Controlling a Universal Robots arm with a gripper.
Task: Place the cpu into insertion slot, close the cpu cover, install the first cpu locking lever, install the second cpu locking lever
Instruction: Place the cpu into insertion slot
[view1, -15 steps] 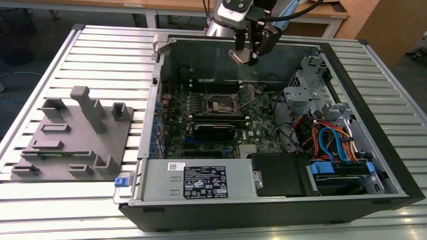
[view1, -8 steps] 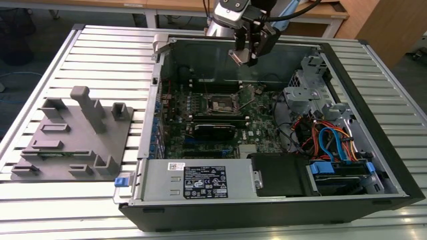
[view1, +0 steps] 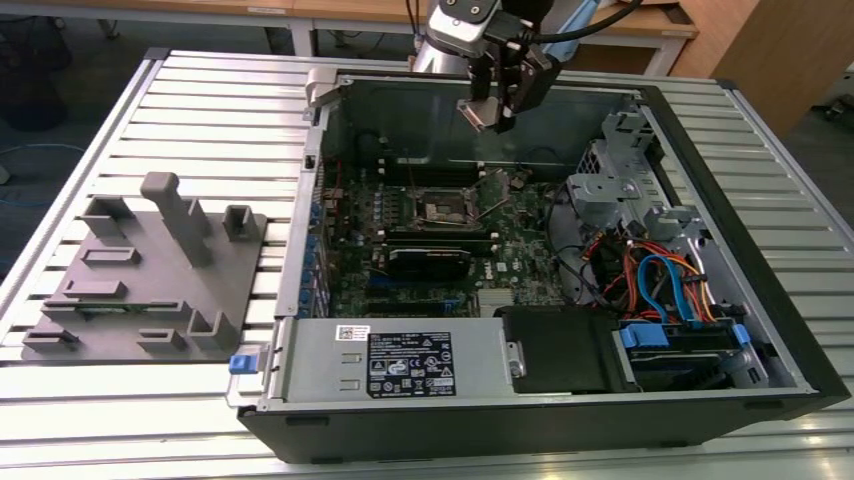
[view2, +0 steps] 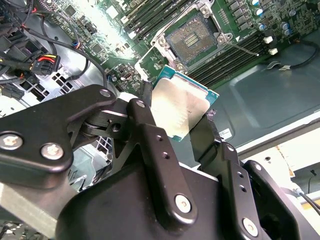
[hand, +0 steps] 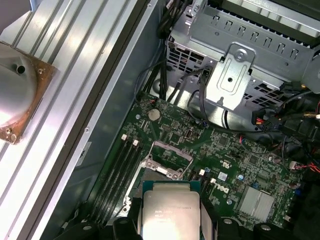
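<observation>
My black gripper (view2: 178, 107) pinches the flat silvery-grey square cpu (view2: 184, 99), plain in both wrist views. Second wrist view adds the silver-rimmed square insertion slot (view2: 192, 37); exterior view, the ribbed metal table (view1: 214, 110).

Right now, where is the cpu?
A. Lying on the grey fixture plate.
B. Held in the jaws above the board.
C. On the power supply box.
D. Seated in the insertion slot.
B: the cpu sits clamped between the jaws of the gripper, and the insertion slot lies open with no chip in it.
</observation>
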